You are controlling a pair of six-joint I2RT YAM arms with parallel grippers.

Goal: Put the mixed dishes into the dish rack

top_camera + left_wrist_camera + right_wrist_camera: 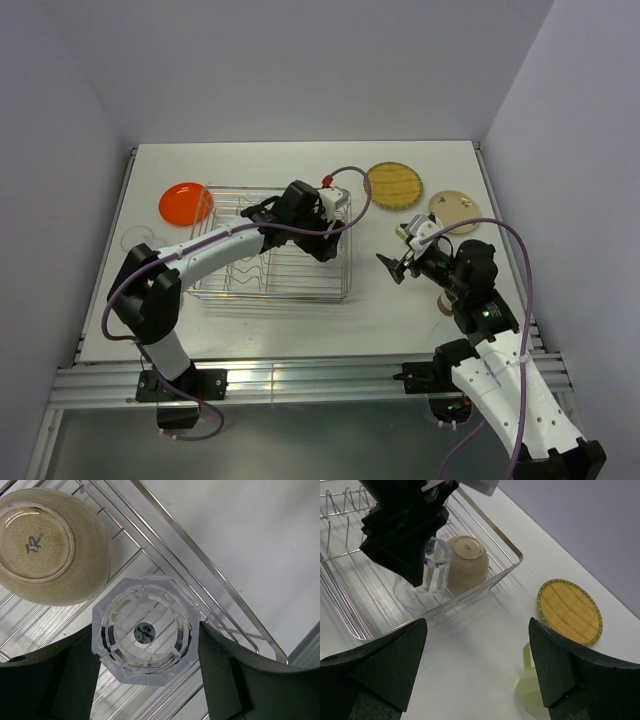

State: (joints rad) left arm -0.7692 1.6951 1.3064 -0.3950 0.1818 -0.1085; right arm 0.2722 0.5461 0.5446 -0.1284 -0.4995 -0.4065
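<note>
1. The dish rack (300,270) stands on the white counter (300,325), left of middle in the overhead view
2. The left arm reaches across the rack, and its end effector (146,645) hangs over the rack's right end
3. The left end effector is clamped on the clear plastic cup (145,630); the two dark fingers (50,680) press against opposite sides of it
4. The cup is turned upside down, its faceted base facing the wrist camera, and it is held over the rack's wire floor
5. The beige bowl (50,545) lies just beside the cup in the same end of the rack, also upside down with its foot ring up; I cannot tell whether the two touch
6. The right end effector (476,625) hovers over bare counter to the right of the rack, its fingers wide apart with nothing between them
7. The pale green mug (532,690) rests on the counter just beside one finger of the right end effector
8. The yellow woven-pattern plate (393,183) lies flat on the counter beyond the rack's right end, outside it
9. The tan plate (455,210) lies farther right, near the yellow one
10. The orange plate (185,203) lies outside the rack at its far-left corner
</note>
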